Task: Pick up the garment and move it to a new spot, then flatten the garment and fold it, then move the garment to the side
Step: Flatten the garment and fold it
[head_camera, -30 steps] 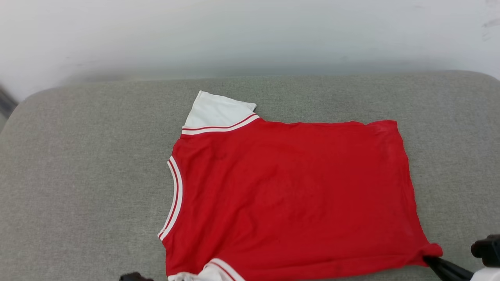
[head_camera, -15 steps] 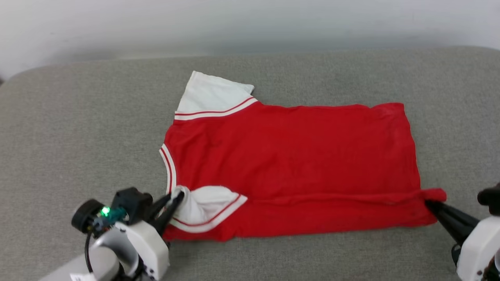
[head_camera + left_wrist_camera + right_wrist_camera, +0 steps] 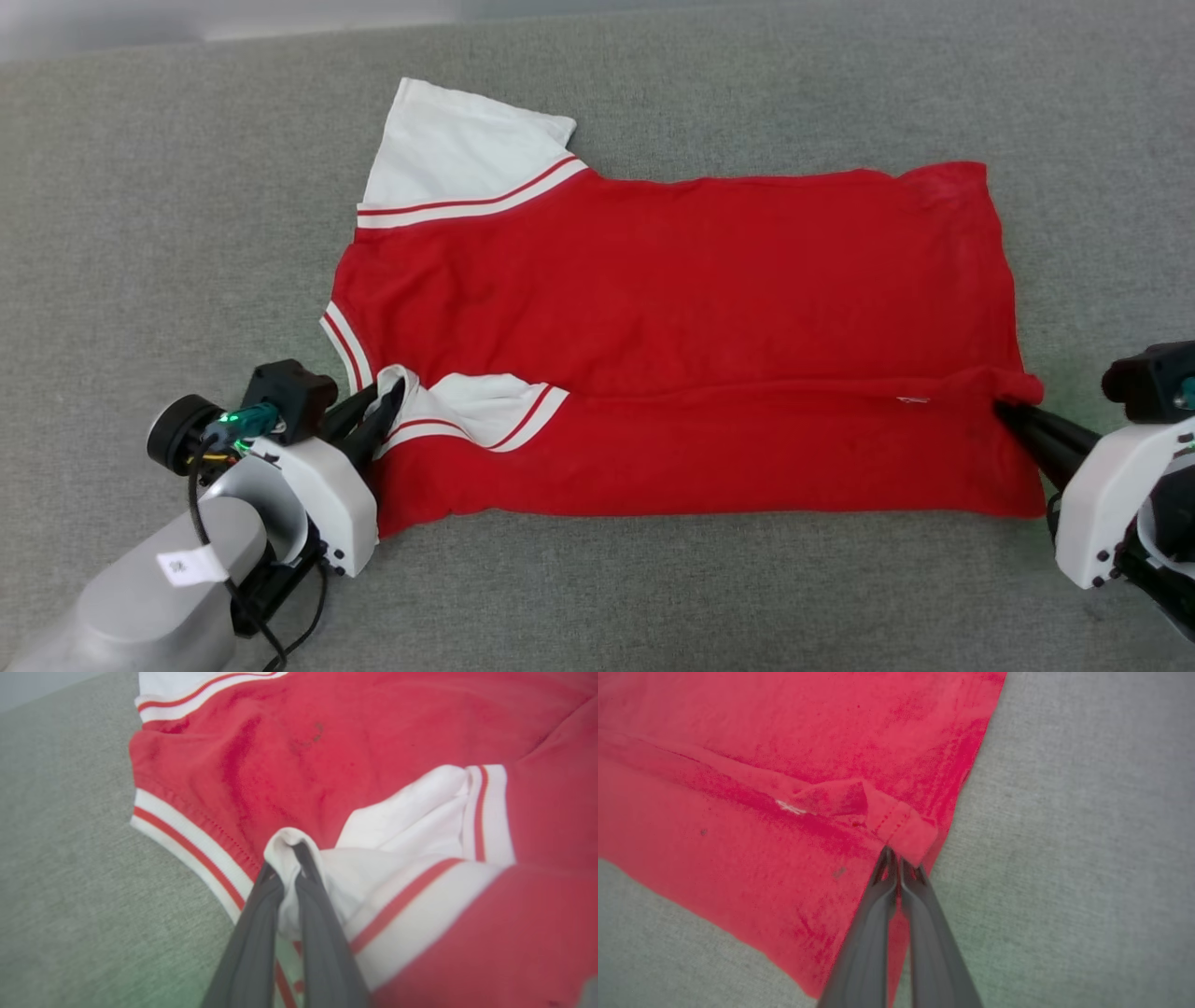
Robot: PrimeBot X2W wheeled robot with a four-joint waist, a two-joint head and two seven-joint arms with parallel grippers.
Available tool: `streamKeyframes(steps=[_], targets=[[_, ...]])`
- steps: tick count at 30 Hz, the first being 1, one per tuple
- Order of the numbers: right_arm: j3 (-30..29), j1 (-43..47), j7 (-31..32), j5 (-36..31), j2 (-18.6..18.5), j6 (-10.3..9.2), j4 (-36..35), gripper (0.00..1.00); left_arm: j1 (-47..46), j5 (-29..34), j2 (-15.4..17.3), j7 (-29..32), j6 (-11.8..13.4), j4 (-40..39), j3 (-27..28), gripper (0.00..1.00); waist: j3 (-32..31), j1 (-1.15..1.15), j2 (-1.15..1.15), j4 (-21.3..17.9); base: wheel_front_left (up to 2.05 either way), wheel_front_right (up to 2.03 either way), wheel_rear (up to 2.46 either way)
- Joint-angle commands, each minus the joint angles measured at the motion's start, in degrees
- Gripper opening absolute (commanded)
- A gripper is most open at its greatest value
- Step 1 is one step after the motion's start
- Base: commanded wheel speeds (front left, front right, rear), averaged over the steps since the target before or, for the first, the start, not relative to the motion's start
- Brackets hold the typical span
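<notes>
Head / shirt [image 3: 672,308]: laid flat on grey fabric surface [image 3: 140,187], collar to L, hem to R, plain red side up; near long edge is folded up over the body.
Head / far sleeve [image 3: 457,149]: white, spread flat at upper L.
Head / near sleeve [image 3: 476,411]: white, folded onto the red body.
Head / L gripper [image 3: 387,403]: closed on near sleeve's tip, just beside collar trim [image 3: 344,338].
Head / R gripper [image 3: 1004,411]: closed on folded hem corner [image 3: 1022,385] at shirt's R edge.
L wrist / L gripper [image 3: 289,851]: fingers nearly together; white sleeve cloth is pinched btwn tips & bunched over them.
L wrist / collar trim [image 3: 187,844]: striped band seen just L of fingers, lying on surface [image 3: 56,835].
R wrist / R gripper [image 3: 893,854]: fingers pressed together; doubled-over hem corner [image 3: 901,828] is gripped at the tips.
R wrist / shirt [image 3: 738,858]: fold line is seen running L from the corner; grey surface [image 3: 1064,835] to the R.
</notes>
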Motion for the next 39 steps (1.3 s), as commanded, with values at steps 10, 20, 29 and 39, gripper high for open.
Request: streamKeyframes(steps=[10,20,29,39], targets=[[5.05,-3.79,-4.05,3.49,-0.09,-0.04,5.45,1.0,-1.16,-0.37,-3.96,-1.62,-3.36,9.17,-0.44,1.0,-1.94,-0.01,0.0,0.93,0.0,0.0,0.0],[3.23,-0.63,-6.38,3.8,-1.87,-0.04,1.6,1.0,-4.39,1.2,1.42,1.78,-1.94,2.95,0.17,1.0,-6.96,-0.01,0.0,2.53,0.0,0.0,0.0],[1.12,0.26,-4.4,2.67,-1.07,-0.04,-1.19,1.0,-9.43,-5.86,7.36,24.67,-3.74,-9.29,-1.09,1.0,-8.6,-0.01,0.0,3.15,0.0,0.0,0.0],[0.84,0.37,-2.27,1.41,0.0,-0.04,-3.52,1.0,-11.85,-16.98,9.65,48.46,-4.47,-15.51,-4.26,1.0,-8.01,-0.01,0.0,2.0,0.0,0.0,0.0]])
